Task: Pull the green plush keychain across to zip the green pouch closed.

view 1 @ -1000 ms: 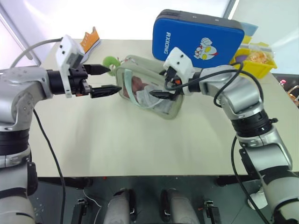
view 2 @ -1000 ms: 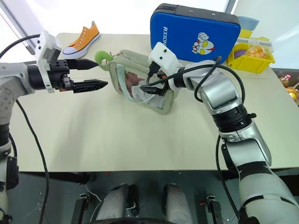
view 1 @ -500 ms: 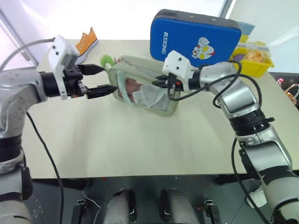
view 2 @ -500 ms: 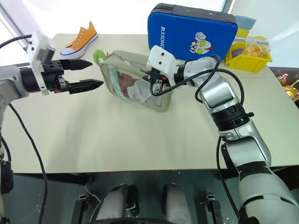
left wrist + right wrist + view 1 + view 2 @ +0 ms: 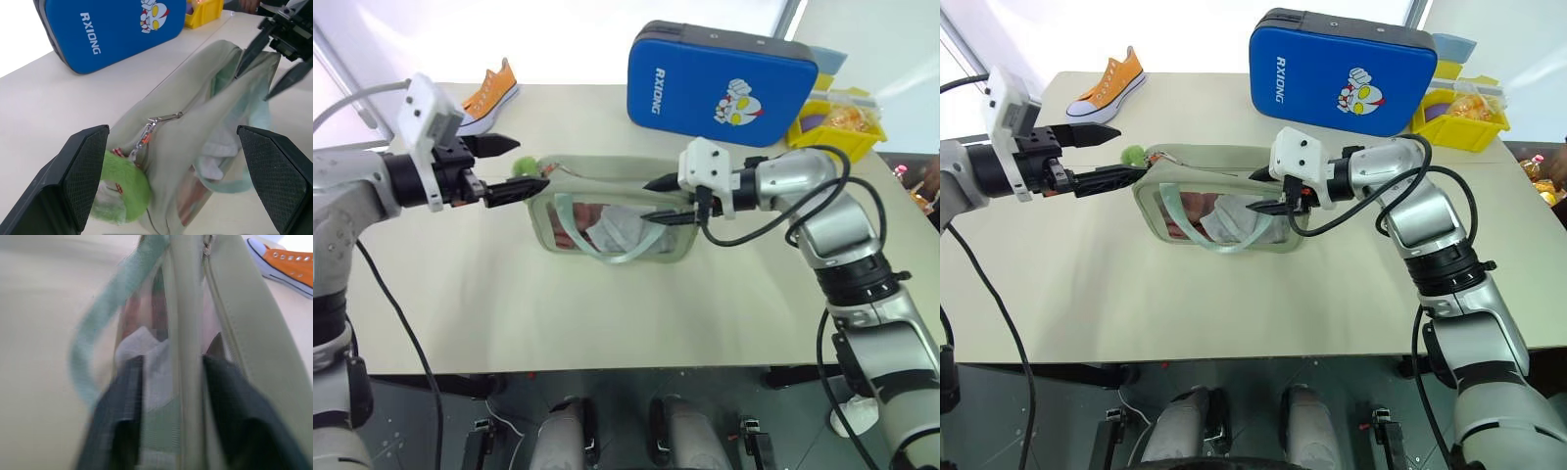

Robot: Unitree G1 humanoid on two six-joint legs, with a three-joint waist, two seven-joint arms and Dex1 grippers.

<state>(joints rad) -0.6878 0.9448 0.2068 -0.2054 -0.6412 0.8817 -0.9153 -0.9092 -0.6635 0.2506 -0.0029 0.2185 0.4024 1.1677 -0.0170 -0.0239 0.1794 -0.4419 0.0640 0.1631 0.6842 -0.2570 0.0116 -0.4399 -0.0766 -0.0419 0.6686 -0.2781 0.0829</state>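
Left eye view: the green pouch (image 5: 612, 220) stands on the worktop (image 5: 607, 313), in front of the blue case (image 5: 724, 83). The left claw (image 5: 509, 168) gapes open at the pouch's left end, beside the green plush keychain (image 5: 522, 167). The right claw (image 5: 658, 200) straddles the pouch's right end, fingers parted.

Left wrist view: the keychain hangs from the zipper pull (image 5: 146, 134) at the pouch's near end.

Right wrist view: the pouch's edge runs between the fingers (image 5: 122, 421); whether they pinch it, I cannot tell.
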